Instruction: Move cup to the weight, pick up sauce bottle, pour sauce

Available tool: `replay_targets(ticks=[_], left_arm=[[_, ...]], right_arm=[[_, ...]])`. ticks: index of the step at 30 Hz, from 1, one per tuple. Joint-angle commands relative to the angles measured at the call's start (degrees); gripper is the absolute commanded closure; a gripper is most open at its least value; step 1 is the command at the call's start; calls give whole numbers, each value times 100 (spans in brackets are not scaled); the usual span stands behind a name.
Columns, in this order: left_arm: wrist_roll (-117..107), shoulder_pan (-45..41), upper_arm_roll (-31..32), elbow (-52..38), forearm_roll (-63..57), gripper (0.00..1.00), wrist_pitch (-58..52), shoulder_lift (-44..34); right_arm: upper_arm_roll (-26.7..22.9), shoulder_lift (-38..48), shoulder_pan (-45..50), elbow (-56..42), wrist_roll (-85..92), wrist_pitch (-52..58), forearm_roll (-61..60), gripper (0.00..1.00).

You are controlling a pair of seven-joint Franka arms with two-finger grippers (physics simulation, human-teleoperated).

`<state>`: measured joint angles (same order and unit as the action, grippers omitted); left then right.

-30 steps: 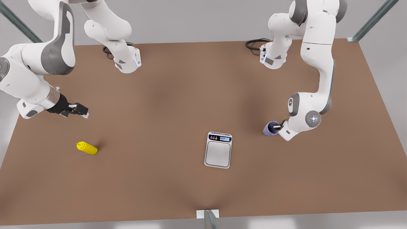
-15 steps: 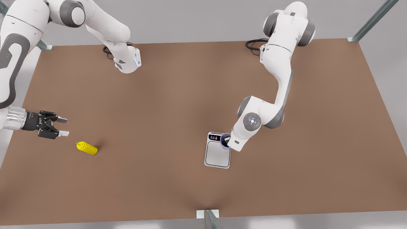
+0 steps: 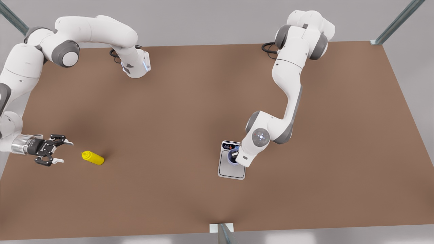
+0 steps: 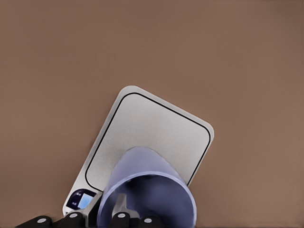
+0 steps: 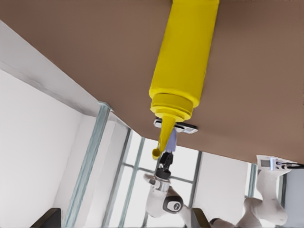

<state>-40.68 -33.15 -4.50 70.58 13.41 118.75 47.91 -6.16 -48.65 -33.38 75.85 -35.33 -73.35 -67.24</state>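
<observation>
Cup (image 3: 232,156) in left pincer (image 3: 234,156), over weight (image 3: 232,167)

Two Franka arms are counted over one brown tabletop (image 3: 190,112). One lavender-blue cup (image 3: 233,156), one silver-white kitchen scale (image 3: 230,169) and one yellow sauce bottle (image 3: 93,158) are seen. Two grippers are counted: the left gripper (image 3: 237,156) at the cup and the right gripper (image 3: 61,151) near the bottle.

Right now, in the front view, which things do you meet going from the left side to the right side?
Right end effector, open → yellow sauce bottle, standing on the table → kitchen scale with the lavender cup held over it by the left end effector.
</observation>
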Motion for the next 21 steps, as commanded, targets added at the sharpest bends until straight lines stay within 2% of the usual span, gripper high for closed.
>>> replay_targets(ticks=[1, 8, 10, 12, 14, 15, 16, 17, 18, 19, 20, 21], left_arm=[[-2, 2, 2, 0, 162, 0, -1, 0], [-81, 19, -24, -18, 144, 0, -300, -378], [-37, 19, -60, -27, 109, 0, -1036, -782], [339, 45, -797, -27, -57, 0, -3057, -1757], [1928, 125, -1420, -27, -366, 0, -4069, -2302], [3407, 116, -2115, -27, -375, 0, -4703, -2505], [3777, 125, -2353, -18, -383, 0, -4887, -2628], [3865, 361, -2302, 8, -593, 0, -4967, -2856], [3848, 957, -1531, 70, -804, 0, -4976, -3076], [3787, 1320, -720, 570, -1438, 0, -4801, -3384], [3769, 1513, -666, 931, -1289, 0, -4431, -3630], [3778, 1513, -675, 888, -1315, 0, -4405, -3516]], right_arm=[[1, -39, -11, 0, 0, 5, -8, 0], [-8, -452, -55, 316, 61, 259, -166, 0], [-8, -470, -81, 378, 52, 383, 114, 0], [-8, -549, -81, 369, 52, 400, 168, 0], [-8, -619, -73, 369, 87, 356, 106, 0], [-34, -637, -81, 369, 316, 339, 97, 0], [-43, -637, -116, 369, 386, 225, 97, 0], [-43, -637, -125, 361, 395, 146, 89, 0], [-43, -628, -134, 352, 439, 119, 80, 0], [-43, -628, -169, 352, 588, 31, 71, 0], [-43, -628, -178, 343, 597, -21, 62, 0], [-43, -628, -178, 352, 606, -66, 62, 0]])
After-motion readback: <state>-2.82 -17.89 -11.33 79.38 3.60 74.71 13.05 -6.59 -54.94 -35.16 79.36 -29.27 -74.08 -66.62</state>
